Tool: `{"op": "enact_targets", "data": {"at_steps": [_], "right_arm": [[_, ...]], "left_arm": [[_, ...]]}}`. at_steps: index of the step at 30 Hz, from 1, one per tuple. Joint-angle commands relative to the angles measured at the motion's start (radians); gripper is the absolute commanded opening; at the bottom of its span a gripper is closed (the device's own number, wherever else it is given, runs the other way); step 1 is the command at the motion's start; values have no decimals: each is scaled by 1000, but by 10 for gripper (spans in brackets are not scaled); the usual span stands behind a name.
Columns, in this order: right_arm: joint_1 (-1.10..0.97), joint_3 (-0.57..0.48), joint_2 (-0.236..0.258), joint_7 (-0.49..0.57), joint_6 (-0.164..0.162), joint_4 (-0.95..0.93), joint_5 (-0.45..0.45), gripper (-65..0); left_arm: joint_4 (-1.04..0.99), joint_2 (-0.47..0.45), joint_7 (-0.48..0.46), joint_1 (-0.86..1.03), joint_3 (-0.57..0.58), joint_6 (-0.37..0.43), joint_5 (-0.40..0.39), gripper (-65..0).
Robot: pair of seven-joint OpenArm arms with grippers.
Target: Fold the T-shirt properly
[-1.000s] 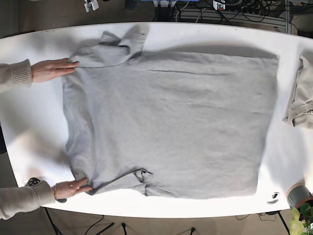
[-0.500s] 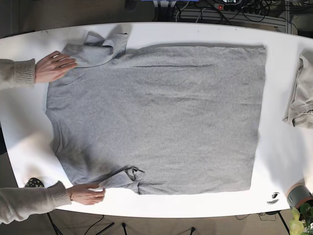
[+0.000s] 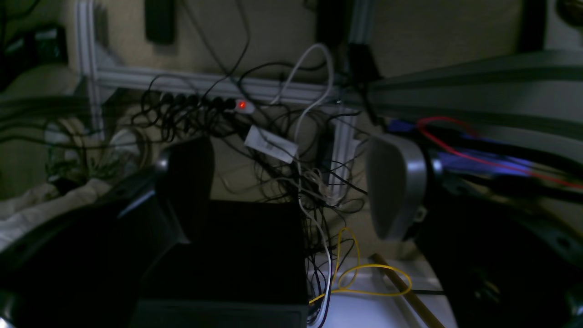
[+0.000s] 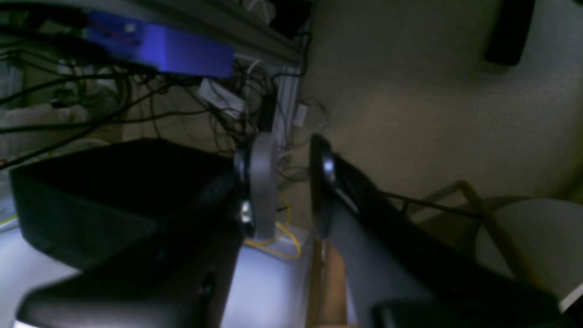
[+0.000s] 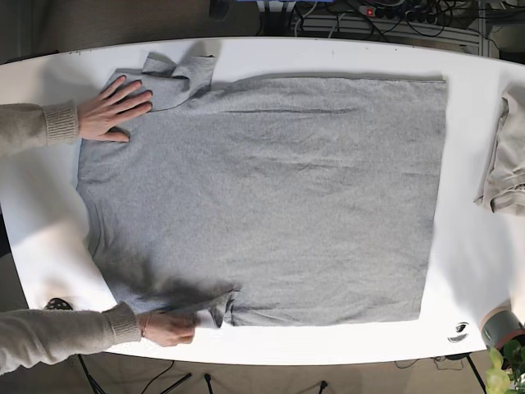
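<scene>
While spread flat, grey knit T-shirt (image 5: 271,197), white oval table (image 5: 467,263)

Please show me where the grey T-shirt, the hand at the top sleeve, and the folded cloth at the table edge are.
grey T-shirt (image 5: 271,197), base view, middle of the body.
hand (image 5: 115,107), base view, back of the hand.
folded cloth (image 5: 504,160), base view, middle of the visible part.

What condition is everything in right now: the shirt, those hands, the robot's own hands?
Grey T-shirt: spread flat on the white table, sleeves crumpled, not yet folded.
Person's upper hand: palm down, on the shirt's shoulder.
Person's lower hand: at the lower sleeve.
Beige garment: bunched at the table's edge.
Left hand: open, holding nothing.
Right hand: slightly open, holding nothing.
Power strip light: lit red.
</scene>
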Motion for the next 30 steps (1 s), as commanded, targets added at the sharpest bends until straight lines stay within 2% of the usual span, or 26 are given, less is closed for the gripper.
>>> {"op": "enact_targets", "data": {"at_steps": [1, 10, 16, 30], "right_arm": [[-54, 33, 5, 16, 6, 62, 61, -528], [-57, 133, 14, -90, 8, 220, 236, -528], [15, 187, 8, -140, 8, 266, 296, -528], [192, 199, 4, -166, 8, 277, 319, -528]], "left_arm": [[51, 1, -13, 30, -1, 1, -2, -174], [89, 1, -17, 1, -1, 1, -5, -174], [91, 1, -17, -76, -1, 1, -5, -172], [94, 1, -19, -246, -3, 1, -5, -165]]}}
